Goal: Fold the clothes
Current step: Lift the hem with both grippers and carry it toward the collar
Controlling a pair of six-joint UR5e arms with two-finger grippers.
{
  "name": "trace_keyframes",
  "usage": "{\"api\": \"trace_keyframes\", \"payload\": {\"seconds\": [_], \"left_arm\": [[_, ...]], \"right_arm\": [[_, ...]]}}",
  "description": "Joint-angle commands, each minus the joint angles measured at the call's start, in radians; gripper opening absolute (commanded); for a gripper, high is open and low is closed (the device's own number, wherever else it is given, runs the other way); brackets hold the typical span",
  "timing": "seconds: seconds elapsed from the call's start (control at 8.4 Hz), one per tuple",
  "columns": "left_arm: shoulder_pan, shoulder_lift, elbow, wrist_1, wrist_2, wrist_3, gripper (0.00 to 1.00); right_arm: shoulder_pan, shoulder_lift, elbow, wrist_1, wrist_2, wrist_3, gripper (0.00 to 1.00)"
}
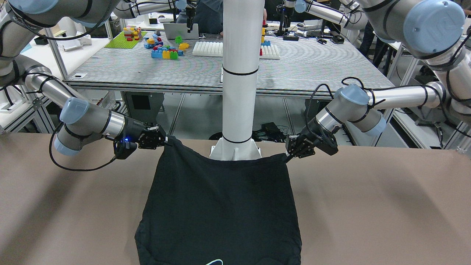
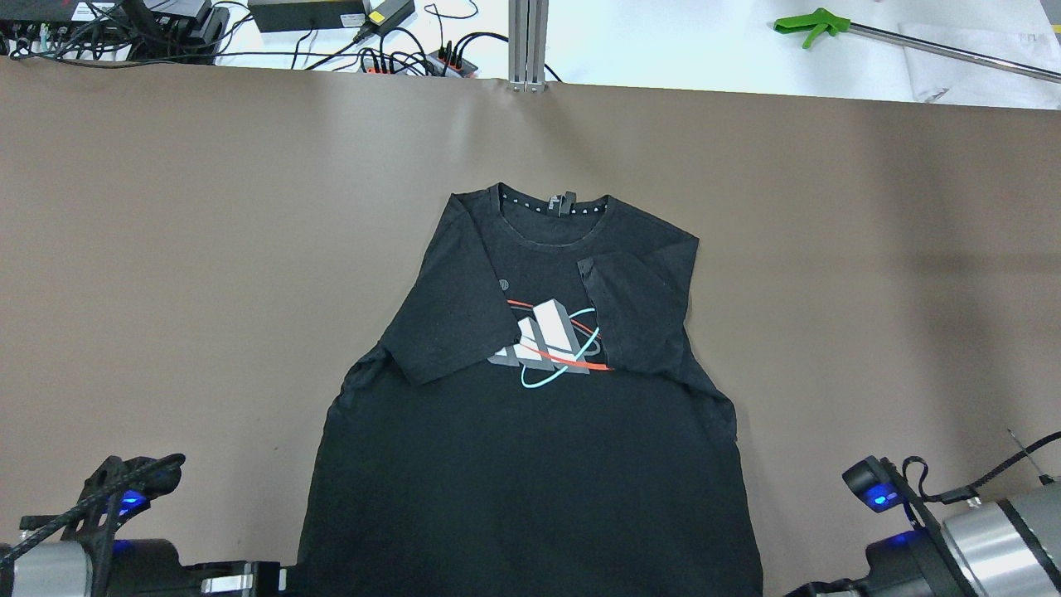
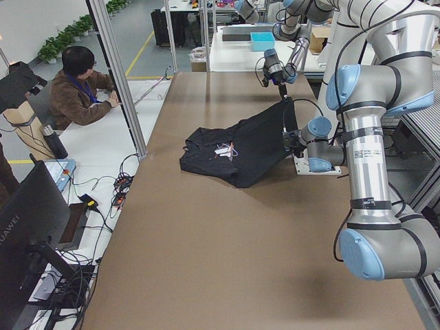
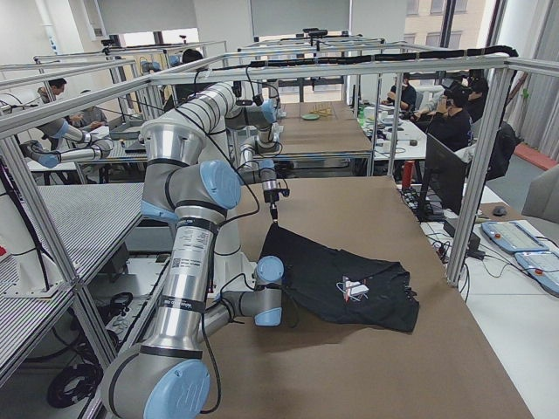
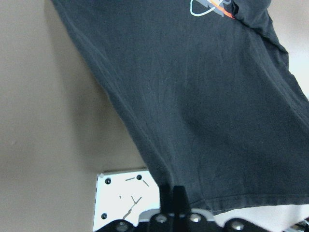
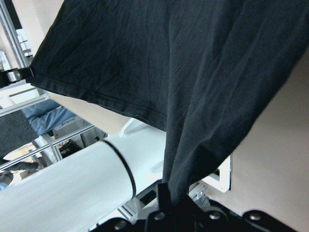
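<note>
A black T-shirt (image 2: 530,464) lies face up on the brown table (image 2: 166,249). It has a white, red and teal logo on the chest, and both sleeves are folded in over it. Its collar points away from me. My left gripper (image 1: 287,157) is shut on one bottom hem corner. My right gripper (image 1: 167,141) is shut on the other. Both corners are lifted near my base, so the hem hangs between them. The left wrist view shows the closed gripper (image 5: 175,198) pinching the hem, and so does the right wrist view (image 6: 170,195).
My white base column (image 1: 239,73) and its metal foot plate (image 5: 120,193) stand right behind the lifted hem. Cables and power bricks (image 2: 166,33) and a green-handled tool (image 2: 808,22) lie beyond the table's far edge. A seated person (image 3: 79,86) is at the far side.
</note>
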Motion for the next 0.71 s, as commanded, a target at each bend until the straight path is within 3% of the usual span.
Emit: {"api": "trace_keyframes", "payload": {"seconds": [0.0,0.24,0.6], "left_arm": [[0.059,0.052,-0.095,-0.004,-0.024,-0.007,0.0],[0.047,0.032,-0.068,-0.001,-0.016,-0.009,0.0],[-0.145,-0.126,0.064,0.007,-0.087,-0.006,0.0]], "right_arm": [[0.007,-0.052,-0.008,0.236,0.083,0.125,0.0],[0.102,-0.002,-0.097,0.237,0.077,0.126,0.0],[0.277,0.097,-0.234,0.156,0.066,0.083,0.0]]}}
